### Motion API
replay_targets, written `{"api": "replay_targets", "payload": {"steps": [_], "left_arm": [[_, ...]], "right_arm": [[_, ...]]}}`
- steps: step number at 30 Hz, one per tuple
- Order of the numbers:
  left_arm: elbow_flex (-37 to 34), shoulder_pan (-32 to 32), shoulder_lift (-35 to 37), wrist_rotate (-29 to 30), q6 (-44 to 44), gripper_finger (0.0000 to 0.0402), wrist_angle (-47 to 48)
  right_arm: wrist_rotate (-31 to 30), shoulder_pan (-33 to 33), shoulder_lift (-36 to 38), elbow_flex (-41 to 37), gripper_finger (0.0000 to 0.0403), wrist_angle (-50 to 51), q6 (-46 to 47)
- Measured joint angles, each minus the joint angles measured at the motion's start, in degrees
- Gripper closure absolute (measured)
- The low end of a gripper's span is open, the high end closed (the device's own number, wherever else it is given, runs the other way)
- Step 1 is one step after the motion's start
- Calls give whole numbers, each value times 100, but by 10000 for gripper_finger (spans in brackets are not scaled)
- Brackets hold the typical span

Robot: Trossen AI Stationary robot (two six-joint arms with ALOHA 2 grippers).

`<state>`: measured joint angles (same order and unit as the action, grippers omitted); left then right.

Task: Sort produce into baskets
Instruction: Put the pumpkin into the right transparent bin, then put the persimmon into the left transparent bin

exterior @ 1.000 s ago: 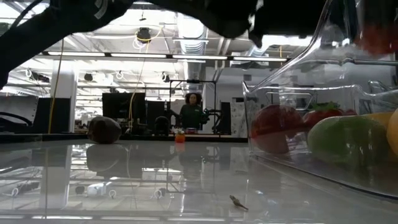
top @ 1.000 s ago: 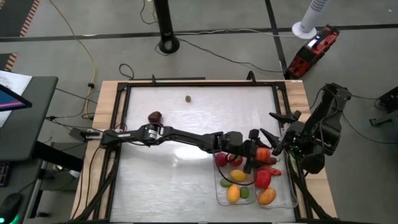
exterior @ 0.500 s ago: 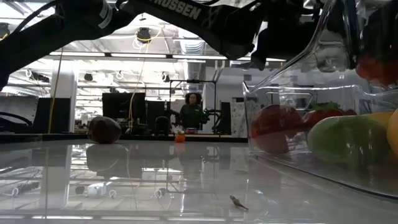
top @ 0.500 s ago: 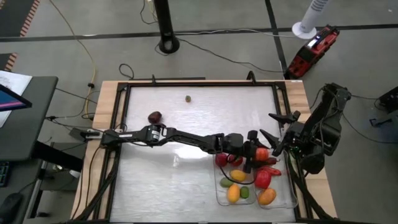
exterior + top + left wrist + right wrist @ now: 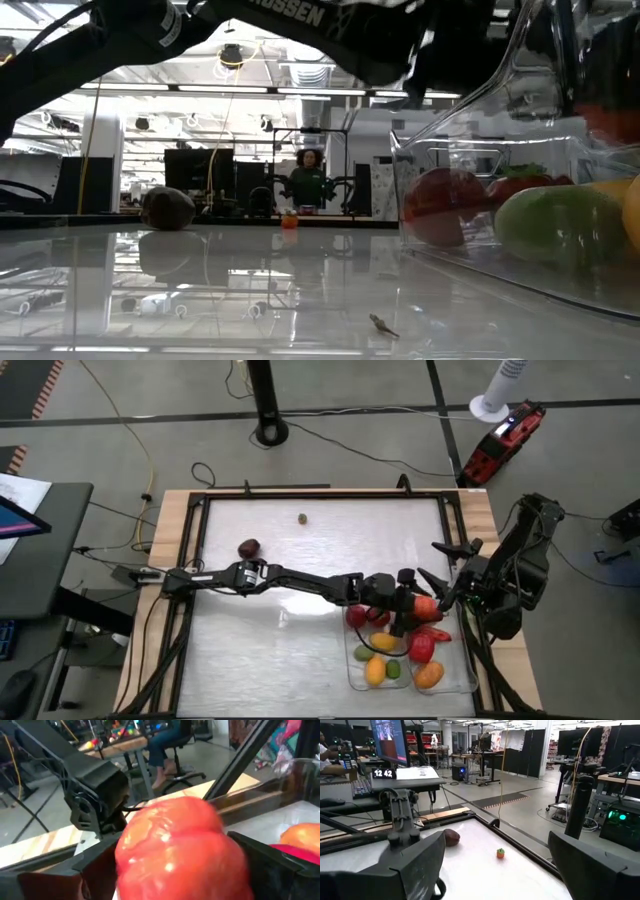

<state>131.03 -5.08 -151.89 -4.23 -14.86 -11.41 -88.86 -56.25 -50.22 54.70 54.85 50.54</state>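
My left gripper reaches across the table from the left and is letting go of a red-orange rounded fruit over the far end of the two clear bins. The bins stand side by side at the near right and hold red, yellow, green and orange produce. My right gripper is open and empty just beyond the bins, at the table's right edge. A dark purple fruit and a small piece lie on the bare table. My left gripper is opening its two fingers at two opposite sides of the red-orange fruit. The fingers come about level from the table's left. The fruit is lifted clear, above the produce in the bins.
The table's raised black frame runs round the white top. The dark purple fruit also shows in the low view and the right wrist view. A small orange piece lies farther off. A person sits in the room behind.
My left gripper has gone down a little over the bins and is letting the red-orange fruit go; in the low view the arm and the fruit sit lower than before.
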Motion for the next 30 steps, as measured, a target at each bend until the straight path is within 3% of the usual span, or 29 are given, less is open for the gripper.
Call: {"api": "replay_targets", "payload": {"steps": [3,10,15,18,30], "left_arm": [[394,-2,12,3,-36,70,433],[364,-2,323,79,-89,70,1003],[377,-2,677,605,-384,70,2003],[375,39,697,621,-271,70,2324],[364,361,735,378,-139,70,2503]], "right_arm": [[22,0,0,0,24,3,0],[50,2,-2,2,24,26,1],[52,2,-1,2,24,15,13],[51,2,-2,2,24,13,13],[197,-2,-7,-3,24,0,9]]}}
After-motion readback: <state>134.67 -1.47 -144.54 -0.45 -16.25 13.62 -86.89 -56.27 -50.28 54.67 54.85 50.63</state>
